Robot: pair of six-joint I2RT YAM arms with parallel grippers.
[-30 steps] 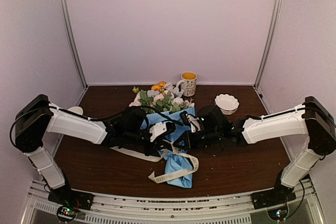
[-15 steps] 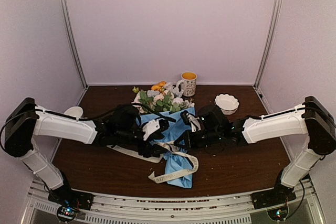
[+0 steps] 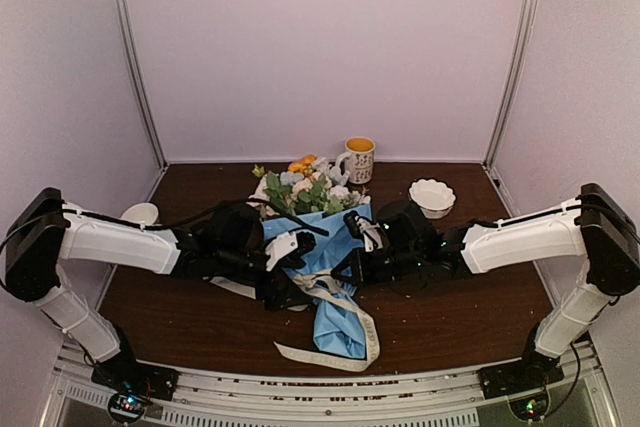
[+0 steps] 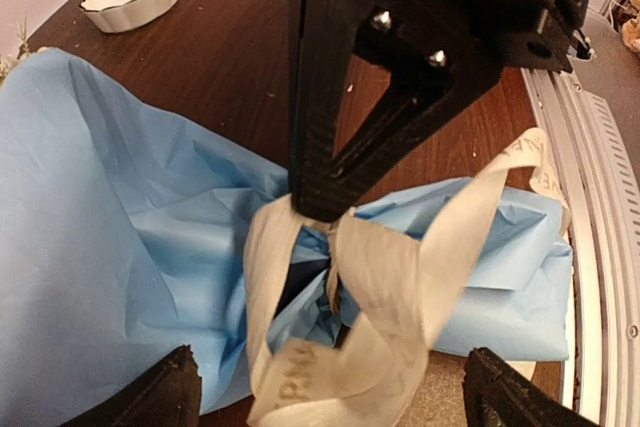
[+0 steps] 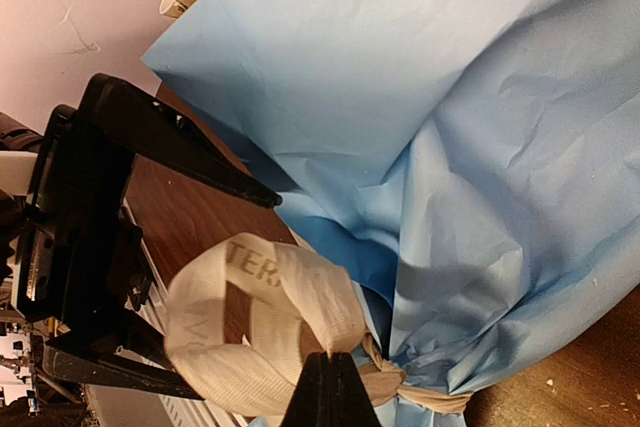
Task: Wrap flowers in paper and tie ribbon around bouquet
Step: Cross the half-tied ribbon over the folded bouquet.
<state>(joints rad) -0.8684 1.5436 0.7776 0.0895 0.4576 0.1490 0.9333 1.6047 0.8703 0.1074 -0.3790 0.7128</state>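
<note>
While right gripper (image 5: 330, 375) pinches ribbon (image 5: 262, 319), left gripper (image 4: 335, 389) spread just beside

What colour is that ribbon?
The ribbon is cream with faint lettering; right wrist view shows it best.

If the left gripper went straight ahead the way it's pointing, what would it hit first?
Most likely the ribbon, looped just ahead of the open left gripper, with the paper right behind.

Left arm (image 3: 120, 242) and right arm (image 3: 520, 235) low, wrists close; left jaws wide, right jaws pinched.
</note>
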